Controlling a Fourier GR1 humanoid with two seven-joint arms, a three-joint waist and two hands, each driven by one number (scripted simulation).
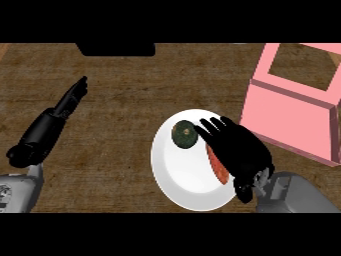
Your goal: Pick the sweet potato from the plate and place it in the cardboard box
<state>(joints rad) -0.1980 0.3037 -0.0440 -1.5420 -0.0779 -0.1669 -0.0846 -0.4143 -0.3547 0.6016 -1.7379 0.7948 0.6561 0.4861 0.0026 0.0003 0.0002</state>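
A brown, wood-grained counter (121, 150) fills the view, seen from steeply above.

Near the middle sits a white plate (179, 180). Two things lie on it. At its upper part is a dark green, roundish vegetable (184, 134). Along its right side lies the sweet potato (218, 167), an orange-red strip, mostly hidden.

The right hand (236, 150) comes in from the lower right on a grey forearm. It is black and spread over the right half of the plate, directly above the sweet potato. Its fingers (206, 126) point up and to the left, their tips just beside the green vegetable. The fingers look fairly straight and splayed, not wrapped round anything, so the hand reads as open. Whether the palm touches the sweet potato cannot be told, since the hand covers most of it.

To the right of the plate, near but apart from it, lies the box (295, 112). It is pink, with a flat panel lying toward the plate and a framed opening at the upper right.

The left hand (71, 100) is well apart on the left side of the counter. Its fingers are straight and held together, pointing up, holding nothing. Its black wrist and grey forearm run down to the lower left corner.

A dark shape (116, 48) sits at the counter's top edge.
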